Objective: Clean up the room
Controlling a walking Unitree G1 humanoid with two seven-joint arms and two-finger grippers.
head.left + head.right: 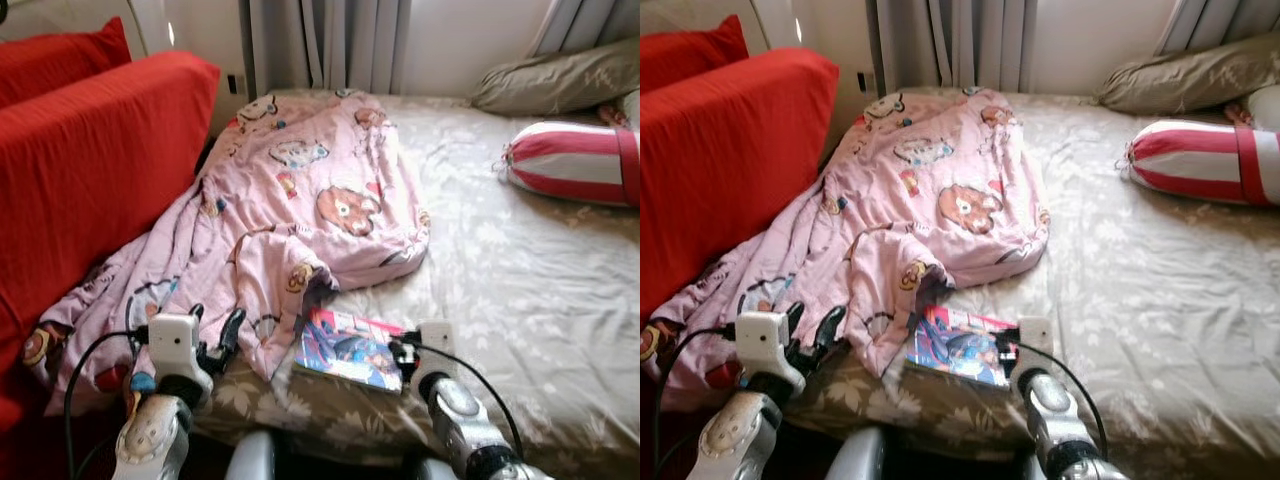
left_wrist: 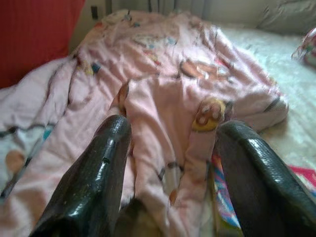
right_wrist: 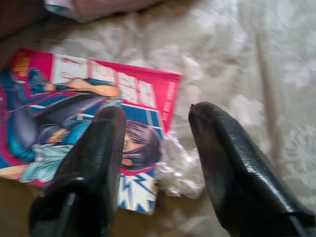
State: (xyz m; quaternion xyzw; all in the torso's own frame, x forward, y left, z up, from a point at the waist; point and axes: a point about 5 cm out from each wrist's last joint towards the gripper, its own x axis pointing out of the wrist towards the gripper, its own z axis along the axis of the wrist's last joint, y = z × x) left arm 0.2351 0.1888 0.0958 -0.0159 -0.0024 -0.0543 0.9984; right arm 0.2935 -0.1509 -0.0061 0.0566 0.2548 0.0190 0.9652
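Note:
A pink cartoon-print blanket lies crumpled over the left half of the bed, and its edge spills down toward the red sofa. A colourful comic book lies flat on the sheet near the bed's front edge, just beside the blanket's hem. My left gripper stands open just in front of the blanket's lower fold, with nothing between its fingers. My right gripper is open at the book's right edge. In the right wrist view one of its fingers is over the cover and the other over the sheet.
A red sofa stands close along the bed's left side. A red-and-white striped bolster and an olive pillow lie at the far right. The floral grey sheet is bare on the right half. Curtains hang behind.

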